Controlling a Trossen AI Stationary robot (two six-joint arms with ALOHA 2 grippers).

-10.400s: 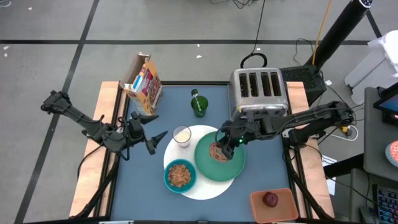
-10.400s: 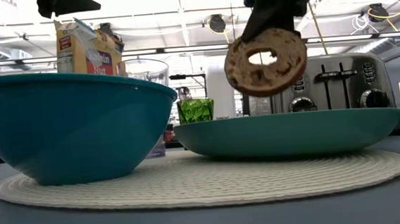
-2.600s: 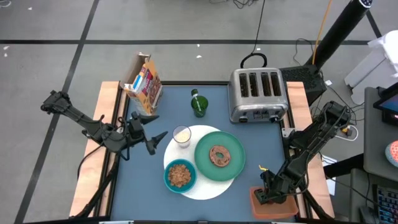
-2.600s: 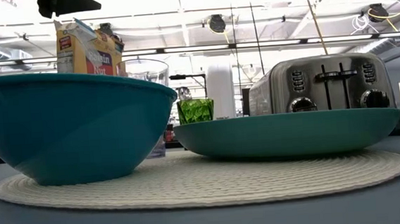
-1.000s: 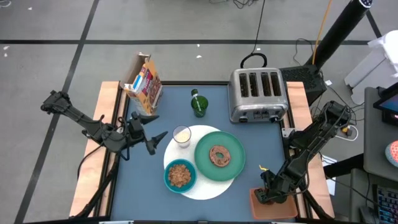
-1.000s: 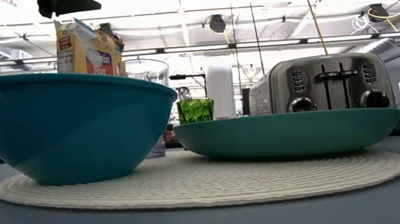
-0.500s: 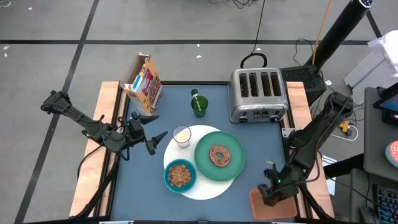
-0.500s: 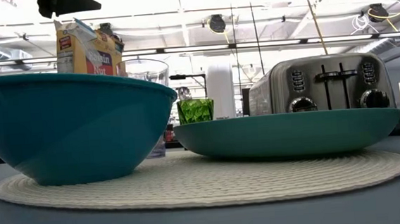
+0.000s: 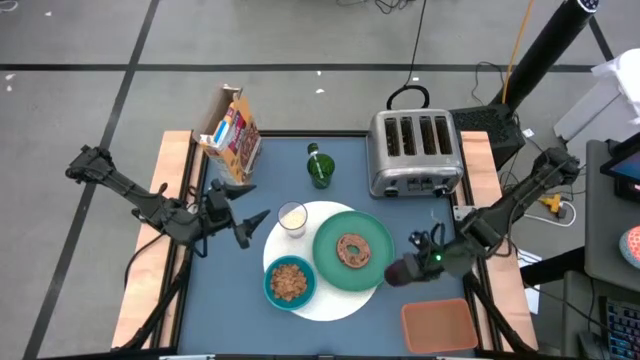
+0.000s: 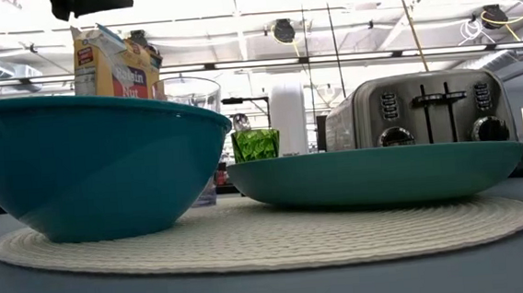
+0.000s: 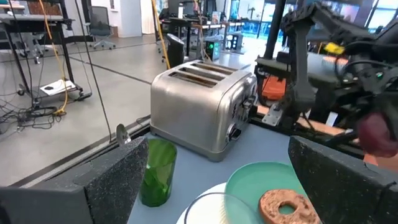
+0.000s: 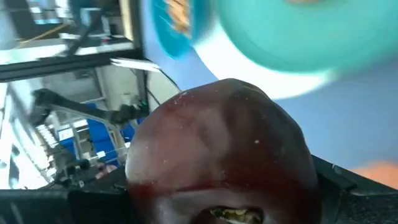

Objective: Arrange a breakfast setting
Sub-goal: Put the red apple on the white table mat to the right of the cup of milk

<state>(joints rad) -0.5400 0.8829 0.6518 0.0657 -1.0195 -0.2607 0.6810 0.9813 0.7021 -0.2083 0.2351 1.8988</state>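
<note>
On the white round mat [image 9: 325, 300] rest a green plate [image 9: 375, 270] with a brown bagel [image 9: 352, 250] on it, a teal bowl [image 9: 290, 282] of cereal and a milk glass [image 9: 292, 218]. Beyond the mat stands a green cup [image 9: 320, 170], out of which a spoon [image 9: 313, 150] leans. My right gripper [image 9: 400, 272] is shut on the red fruit [image 9: 396, 272], just right of the plate and above the table. At the table's left my left gripper [image 9: 248, 225] waits open, holding nothing. My right gripper pinches the red fruit by its two opposite sides [image 12: 146, 186] between its two fingers [image 12: 93, 205]. It comes from the table's right side, slanting down. The fruit is lifted clear of the table and fills the space between the fingers.
The silver toaster [image 9: 415, 152] stands at the far right and a cereal box [image 9: 232, 133] at the far left. The orange-brown tray [image 9: 438, 325] lies at the near right corner with nothing on it. Bare blue tabletop shows between tray and mat.
My right gripper has risen from the tray with the red fruit and swung toward the far and left, to the green plate's right edge, turning as it went. The fruit is lifted clear and the tray is left bare.
</note>
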